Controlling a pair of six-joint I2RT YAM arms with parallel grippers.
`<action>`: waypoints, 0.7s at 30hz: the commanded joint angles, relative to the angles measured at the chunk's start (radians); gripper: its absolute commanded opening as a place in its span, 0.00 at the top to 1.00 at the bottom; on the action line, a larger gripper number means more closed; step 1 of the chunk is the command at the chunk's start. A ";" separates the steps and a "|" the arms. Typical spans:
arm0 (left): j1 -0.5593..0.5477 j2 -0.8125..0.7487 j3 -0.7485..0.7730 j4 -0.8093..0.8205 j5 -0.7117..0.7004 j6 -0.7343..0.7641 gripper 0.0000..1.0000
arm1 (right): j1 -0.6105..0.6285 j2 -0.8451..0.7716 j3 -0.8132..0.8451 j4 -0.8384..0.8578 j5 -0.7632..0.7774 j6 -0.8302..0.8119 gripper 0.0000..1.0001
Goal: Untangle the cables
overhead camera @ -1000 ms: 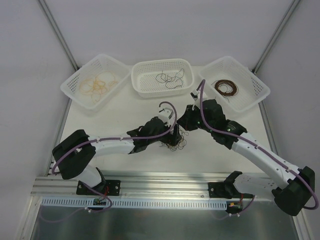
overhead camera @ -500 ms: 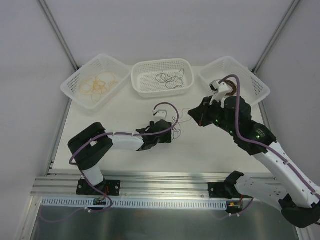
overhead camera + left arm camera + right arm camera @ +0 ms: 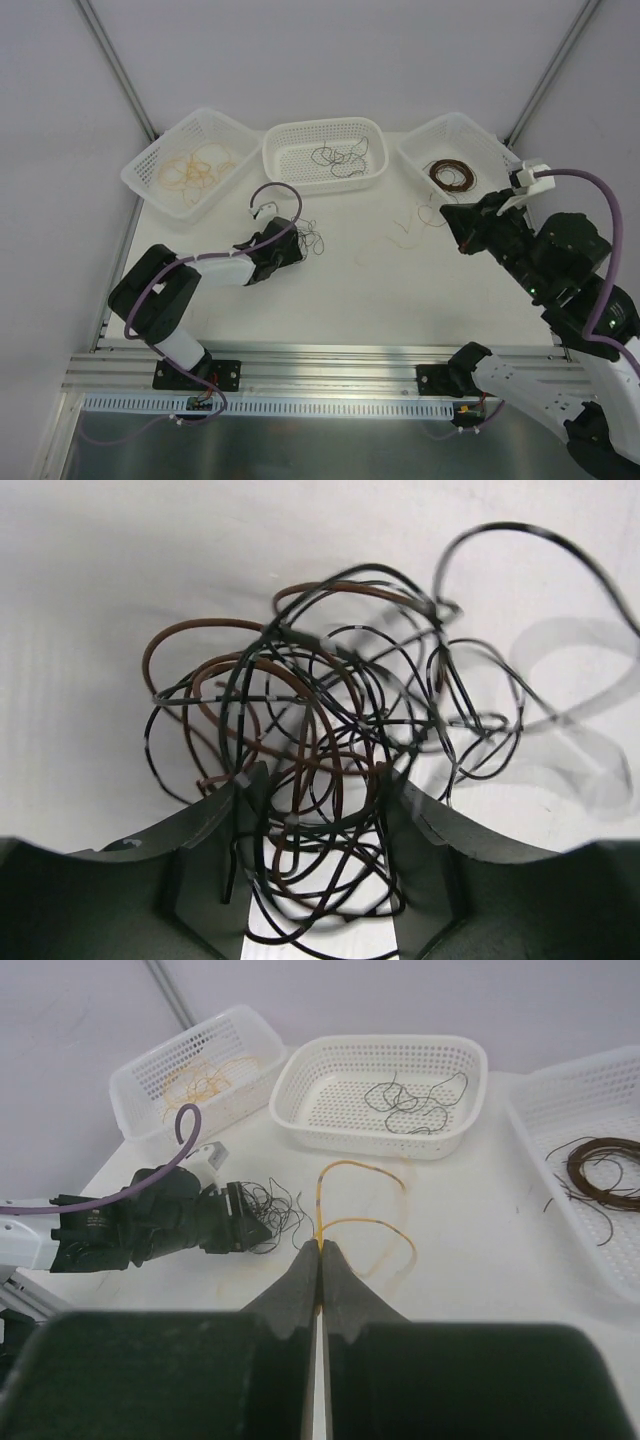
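Note:
A tangle of black and dark brown cables (image 3: 300, 695) lies on the white table, small in the top view (image 3: 312, 238) and in the right wrist view (image 3: 270, 1215). My left gripper (image 3: 292, 240) is low at the tangle. Its jaws (image 3: 325, 785) stand apart, with several loops lying between them and one hooked over the left finger (image 3: 225, 815). My right gripper (image 3: 447, 212) is raised at the right. It is shut (image 3: 320, 1245) on a thin yellow cable (image 3: 345, 1222) that curls out from its tips and hangs free of the tangle (image 3: 403, 232).
Three white baskets stand along the back. The left basket (image 3: 150, 165) holds yellow-tan wires, the middle one (image 3: 280, 150) black wires, the right one (image 3: 505, 175) dark brown coils. A purple arm cord (image 3: 270, 190) loops above my left wrist.
My arms have drawn apart. The right gripper rose up and to the right, pulling the yellow cable out. The left gripper moved back and left along the table, and the dark tangle went with it.

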 commanded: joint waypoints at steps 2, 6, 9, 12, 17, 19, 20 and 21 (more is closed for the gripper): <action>0.054 -0.011 -0.048 -0.154 0.023 -0.032 0.52 | -0.007 -0.031 0.067 -0.034 0.076 -0.057 0.99; 0.108 -0.020 -0.057 -0.171 0.040 -0.045 0.52 | -0.008 -0.046 0.070 -0.039 0.067 -0.059 0.99; 0.109 -0.043 -0.062 -0.171 0.088 -0.045 0.47 | -0.008 -0.035 0.032 -0.030 0.029 -0.047 0.99; 0.106 -0.092 -0.059 -0.171 0.172 -0.020 0.35 | -0.007 -0.022 -0.016 0.001 -0.014 -0.035 1.00; 0.062 -0.267 -0.068 -0.182 0.265 0.090 0.17 | -0.008 0.014 -0.143 0.074 -0.087 -0.012 0.99; 0.048 -0.370 -0.074 -0.195 0.310 0.135 0.11 | -0.007 0.043 -0.201 0.100 -0.146 0.004 1.00; 0.044 -0.402 -0.076 -0.197 0.327 0.150 0.09 | -0.008 0.055 -0.217 0.123 -0.162 0.010 1.00; 0.042 -0.466 -0.076 -0.195 0.345 0.190 0.08 | -0.008 0.069 -0.233 0.134 -0.206 0.015 0.99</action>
